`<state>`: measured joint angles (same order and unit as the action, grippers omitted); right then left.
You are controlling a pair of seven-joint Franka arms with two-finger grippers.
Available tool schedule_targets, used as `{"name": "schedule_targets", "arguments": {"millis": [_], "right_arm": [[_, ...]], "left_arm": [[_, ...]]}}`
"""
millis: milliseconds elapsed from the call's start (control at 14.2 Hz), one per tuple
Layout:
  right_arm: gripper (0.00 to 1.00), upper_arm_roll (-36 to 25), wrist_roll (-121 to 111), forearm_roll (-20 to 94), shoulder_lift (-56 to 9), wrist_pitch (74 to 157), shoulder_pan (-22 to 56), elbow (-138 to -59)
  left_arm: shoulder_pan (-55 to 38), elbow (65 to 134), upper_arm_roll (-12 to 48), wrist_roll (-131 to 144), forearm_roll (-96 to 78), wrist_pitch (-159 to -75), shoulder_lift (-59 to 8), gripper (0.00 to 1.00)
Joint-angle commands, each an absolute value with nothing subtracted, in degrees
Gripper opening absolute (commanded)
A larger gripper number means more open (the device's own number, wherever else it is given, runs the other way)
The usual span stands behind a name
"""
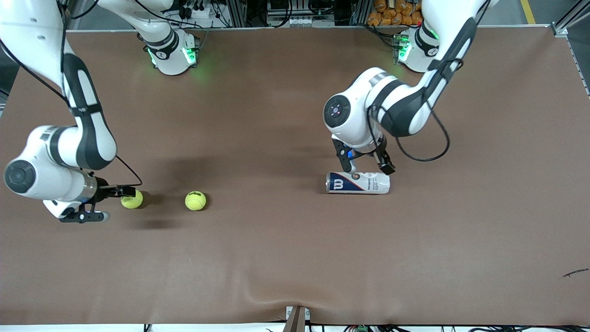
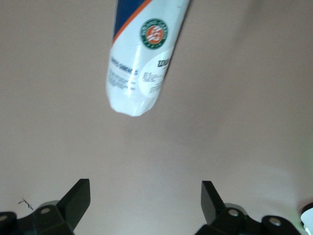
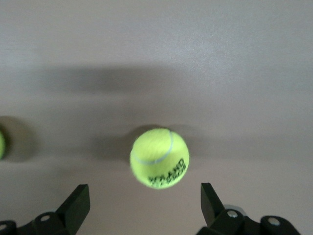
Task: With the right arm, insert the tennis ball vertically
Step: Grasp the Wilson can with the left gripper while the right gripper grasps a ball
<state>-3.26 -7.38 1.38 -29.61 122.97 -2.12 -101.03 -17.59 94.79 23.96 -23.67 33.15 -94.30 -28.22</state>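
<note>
Open brown table (image 1: pixel 295 258) all around: right gripper (image 1: pixel 103 201) fingers spread, empty, tennis ball (image 1: pixel 132 199) just ahead; left gripper (image 1: pixel 366 163) spread above can (image 1: pixel 357 182).

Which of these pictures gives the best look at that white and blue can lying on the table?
The front view: the whole can shows there, lying on its side under the open left gripper. The left wrist view shows only one end of it, close up, with its label. The right wrist view does not show it.
</note>
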Motion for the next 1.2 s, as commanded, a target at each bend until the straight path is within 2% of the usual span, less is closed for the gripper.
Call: {"name": "schedule_targets", "arguments": {"millis": [0,282,706,847,989,1059,1130], "right_arm": [[1.0,-3.1,-8.5,1.0,-32.1,124.1,-2.8,-99.8],[1.0,-3.1,-11.8,-4.0,-34.8,126.7,-2.8,-99.7],[1.0,-3.0,-12.0,-4.8,-36.4,126.9,-2.0,-99.4],[1.0,-3.0,-11.9,-4.7,-36.7,126.6,-2.0,-99.6],[0.52,-3.0,-11.7,-4.3,-36.8,126.6,-2.0,-99.5],[0.32,-3.0,-11.6,-4.0,-36.8,126.7,-2.0,-99.5],[0.17,-3.0,-11.3,-3.9,-36.9,126.8,-2.2,-99.4]], "left_arm": [[-17.7,93.5,24.0,-27.4,34.9,-95.4,-30.8,1.0],[-17.6,93.4,24.0,-30.4,35.0,-97.0,-33.4,1.0],[-18.0,93.2,23.9,-33.4,37.6,-100.5,-37.3,1.0],[-18.2,90.7,23.8,-33.4,38.1,-101.0,-39.6,1.0],[-18.2,89.8,23.8,-33.4,39.5,-101.0,-40.5,1.0],[-18.4,89.8,23.8,-33.5,39.5,-101.0,-40.9,1.0],[-18.5,89.7,23.7,-33.5,40.2,-101.1,-41.3,1.0]]}}
